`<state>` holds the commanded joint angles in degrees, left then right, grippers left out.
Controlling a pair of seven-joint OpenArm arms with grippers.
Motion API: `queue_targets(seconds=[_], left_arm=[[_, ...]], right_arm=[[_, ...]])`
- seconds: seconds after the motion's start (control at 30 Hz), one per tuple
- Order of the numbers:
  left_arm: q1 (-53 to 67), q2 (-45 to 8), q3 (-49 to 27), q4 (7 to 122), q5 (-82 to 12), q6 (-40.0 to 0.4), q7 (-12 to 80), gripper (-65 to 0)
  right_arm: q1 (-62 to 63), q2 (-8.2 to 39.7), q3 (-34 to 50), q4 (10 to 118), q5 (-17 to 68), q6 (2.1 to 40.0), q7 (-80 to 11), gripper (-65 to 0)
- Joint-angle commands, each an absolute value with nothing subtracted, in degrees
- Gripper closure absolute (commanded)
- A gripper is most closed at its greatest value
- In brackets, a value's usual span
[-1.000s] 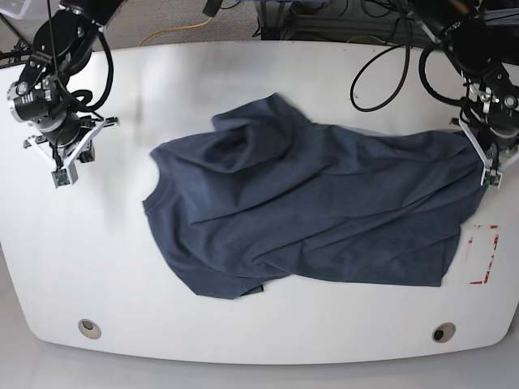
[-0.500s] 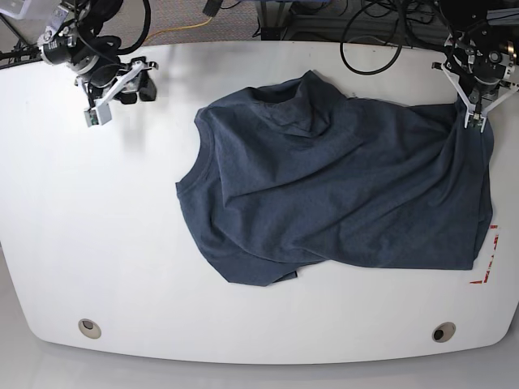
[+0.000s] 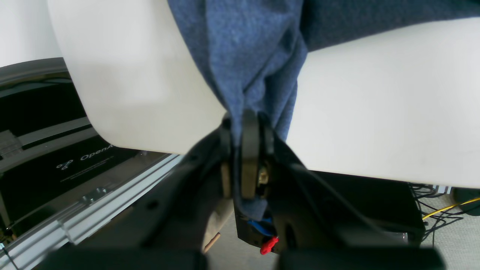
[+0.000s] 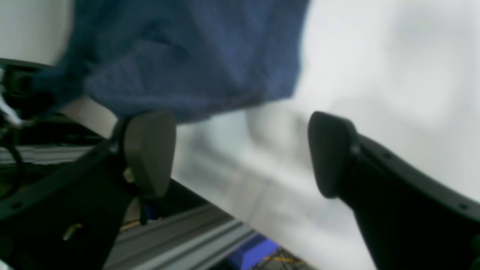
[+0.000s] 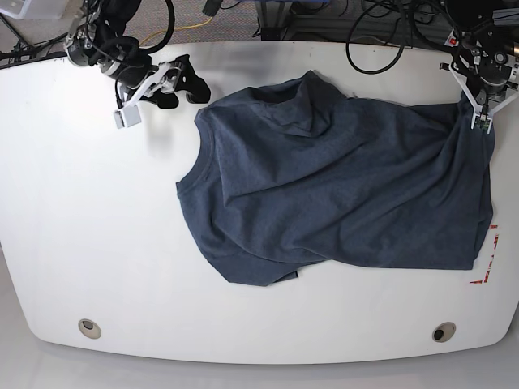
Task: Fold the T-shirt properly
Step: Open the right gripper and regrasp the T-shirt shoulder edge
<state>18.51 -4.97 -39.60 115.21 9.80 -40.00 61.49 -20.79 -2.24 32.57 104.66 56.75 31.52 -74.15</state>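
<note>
Over at the far left of the white oval tabletop (image 5: 89, 235), my right gripper (image 5: 166, 85) hangs with its dark pads spread wide apart, nothing between them. Just ahead of it is the nearest edge of the dark heathered navy-blue short-sleeved T-shirt (image 5: 340, 194), and in my right wrist view that blue cloth (image 4: 195, 56) fills the top of the picture, blurred, above my open right gripper (image 4: 240, 150). The shirt lies rumpled across the middle and right of the table, plain side up, a ridge of folds bunched near its top edge. Along the front of the table sit two small round metal-rimmed holes, one at the left (image 5: 90, 328) and one at the right (image 5: 443, 332). A red dashed marking (image 5: 486, 263) shows beside the shirt's lower right corner. At the far right edge my left gripper (image 5: 478, 109) is clamped on a gathered fold of the shirt; close up, my left gripper (image 3: 245, 157) has the cloth (image 3: 247, 56) pinched tight between its pads. Black cables (image 5: 381, 36) loop behind the table's back edge.
</note>
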Motion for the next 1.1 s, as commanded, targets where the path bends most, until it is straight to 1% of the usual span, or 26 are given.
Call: queue_targets(seconds=[0.13, 0.23, 0.33, 0.53, 0.67, 0.83, 0.93, 1.03, 1.1], left_arm=[[18.5, -5.0, -39.6, 115.2, 9.8, -40.0, 61.4, 0.0], [18.5, -5.0, -39.6, 115.2, 9.8, -40.0, 61.4, 0.0], [18.5, -5.0, -39.6, 115.2, 9.9, -40.0, 61.4, 0.0], [18.5, -5.1, -39.5, 115.2, 9.9, -40.0, 61.4, 0.0], [18.4, -6.1, -39.3, 115.2, 9.8, -40.0, 61.4, 0.0], [18.2, -6.1, -39.3, 115.1, 9.9, -40.0, 61.4, 0.0], [18.2, -6.1, -39.3, 115.1, 9.9, -40.0, 61.4, 0.0], [18.2, -6.2, -39.3, 115.1, 9.9, -40.0, 61.4, 0.0], [18.2, -6.2, -39.3, 115.1, 9.9, -40.0, 61.4, 0.0]], right_arm=[[-20.6, -3.9, 31.7, 101.7, 56.7, 29.8, -74.0, -51.8], [-19.5, -5.1, 30.4, 101.6, 56.7, 27.6, -73.8, -51.8], [-19.3, -6.7, 30.1, 101.4, 56.5, 26.6, -73.8, -51.8], [-17.5, -7.8, 30.5, 101.1, 56.5, 26.6, -73.7, -51.8], [-17.0, -7.7, 30.8, 101.1, 56.3, 26.5, -73.7, -51.8], [-16.0, -7.5, 32.6, 98.2, 56.8, 26.9, -73.7, -51.8], [-15.5, -7.5, 35.8, 97.6, 58.5, 26.9, -74.1, -51.8], [-15.6, -7.3, 36.2, 97.8, 59.8, 26.9, -74.2, -52.2], [-15.4, -6.3, 36.3, 97.8, 60.4, 26.9, -74.2, -52.2]])
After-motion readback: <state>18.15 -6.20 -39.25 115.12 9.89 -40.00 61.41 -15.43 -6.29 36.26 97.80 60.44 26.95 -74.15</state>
